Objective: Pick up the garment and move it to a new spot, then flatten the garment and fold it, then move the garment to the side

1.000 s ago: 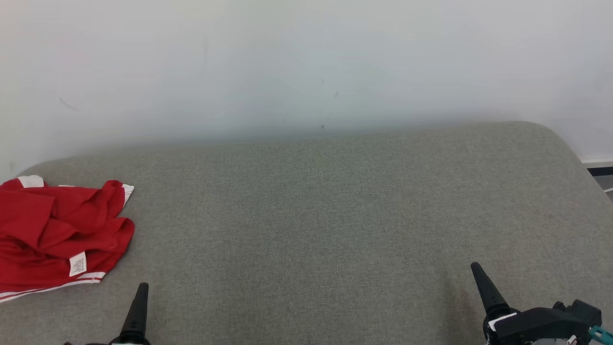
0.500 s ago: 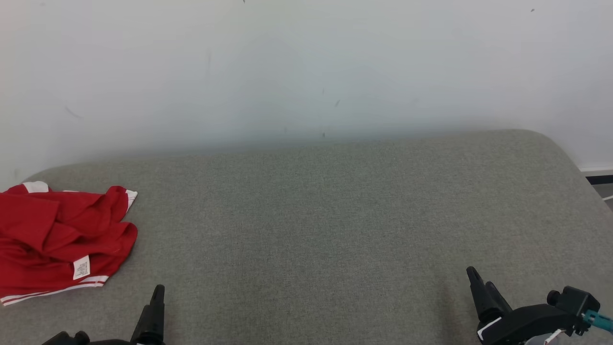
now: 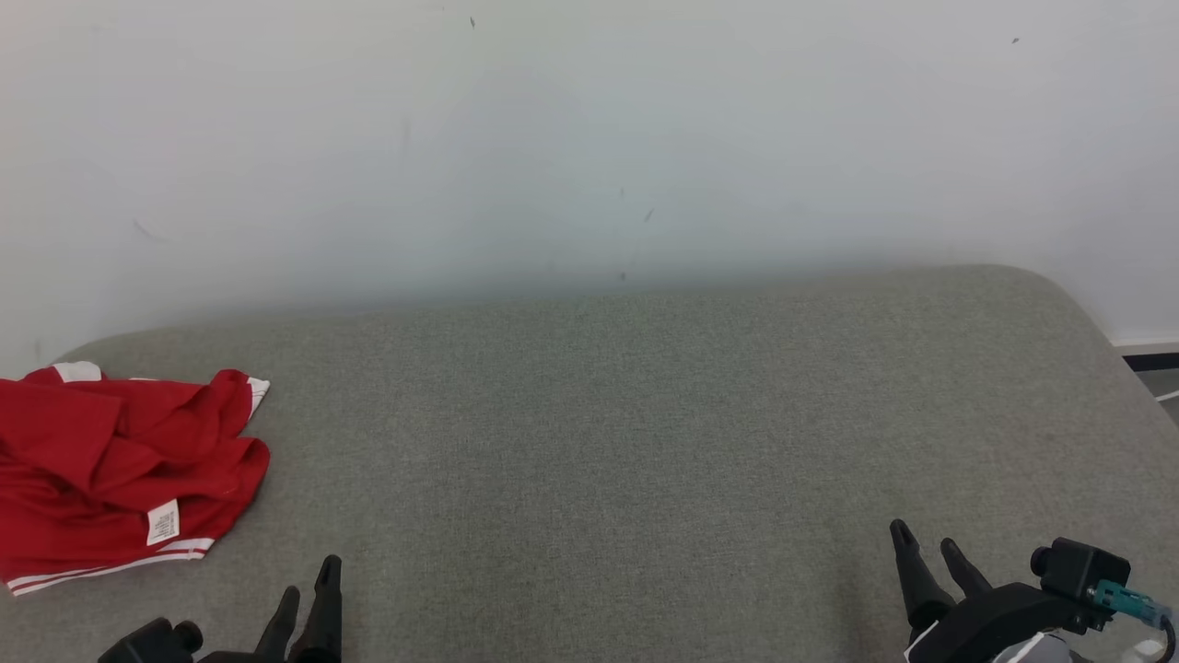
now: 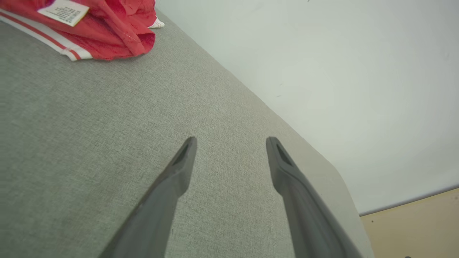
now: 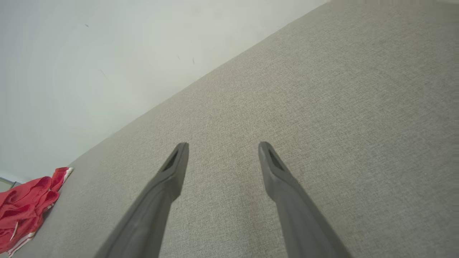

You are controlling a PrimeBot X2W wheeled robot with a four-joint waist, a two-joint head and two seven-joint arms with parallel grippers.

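The garment [image 3: 120, 470] is a crumpled red piece with white stripes and a white label, lying at the far left of the grey cushion [image 3: 645, 442]. It also shows at the top left of the left wrist view as garment [image 4: 104, 32] and at the lower left of the right wrist view as garment [image 5: 25, 208]. My left gripper [image 3: 311, 589] sits at the bottom left, open, to the right of and nearer than the garment, apart from it. My right gripper [image 3: 926, 543] stands open at the bottom right, far from the cloth. Nothing lies between either pair of fingers.
A pale wall [image 3: 589, 138] rises directly behind the cushion. The cushion's rounded right edge [image 3: 1096, 322] drops to a floor strip with a dark skirting [image 3: 1151, 359]. A tan floor [image 4: 412, 229] shows beyond the cushion in the left wrist view.
The head camera has tilted, so the whole picture has shifted down. Both grippers have turned, so both fingers of each now show; the left one has also moved right.
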